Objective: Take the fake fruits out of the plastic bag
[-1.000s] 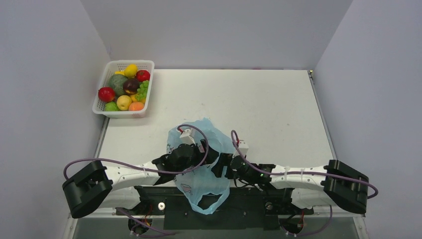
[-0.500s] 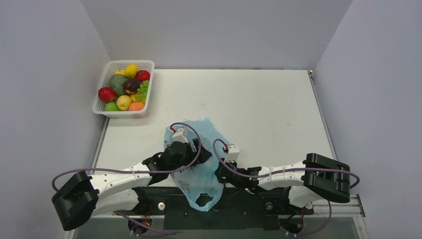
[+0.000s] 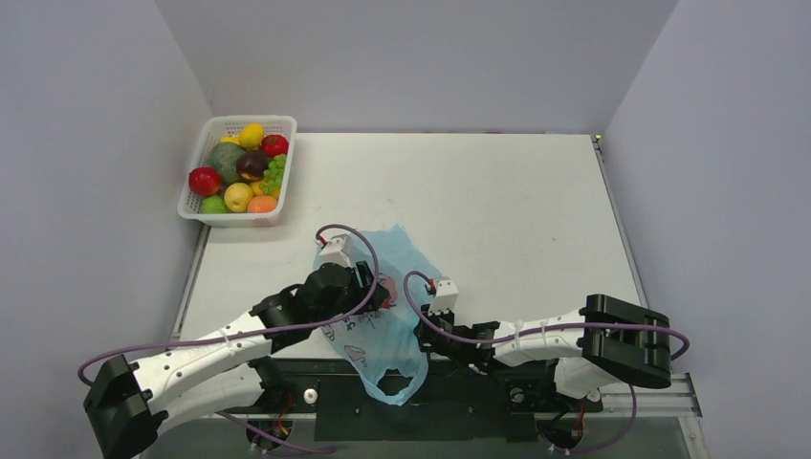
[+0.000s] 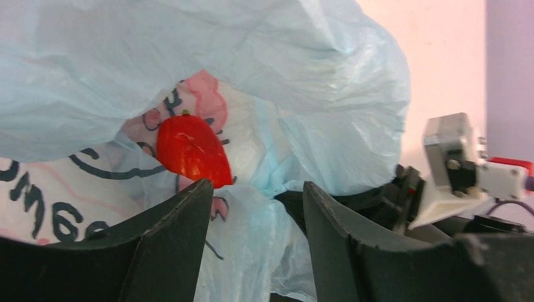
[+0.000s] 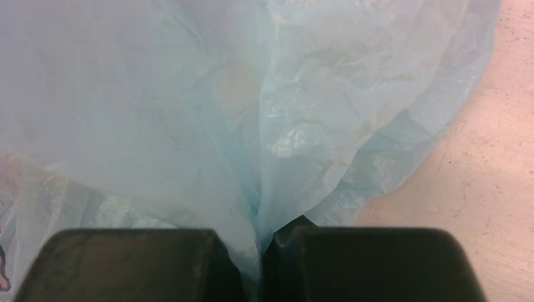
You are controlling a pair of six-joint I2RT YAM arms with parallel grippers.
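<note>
The light-blue plastic bag [image 3: 400,260] lies crumpled near the table's front edge, with a loop handle hanging over it. One fake fruit [image 4: 189,151], glossy and red, shows inside the bag in the left wrist view, just beyond the left fingertip. My left gripper [image 4: 258,185] stands open at the bag's left side [image 3: 380,293], and loose bag film lies between its fingers unpinched. My right gripper [image 5: 259,236] is shut on a fold of the bag [image 5: 189,94], at the bag's near right edge [image 3: 422,331]. No other fruit shows in the bag.
A white lattice basket [image 3: 239,219] full of toy fruit stands at the table's far left corner. Grey walls close in on both sides. The right wrist's camera housing [image 4: 450,151] sits close to the bag, right of my left fingers.
The right gripper has shut on the bag's edge. The left arm has drawn back to the left and its fingers have narrowed. The bag has shifted slightly.
</note>
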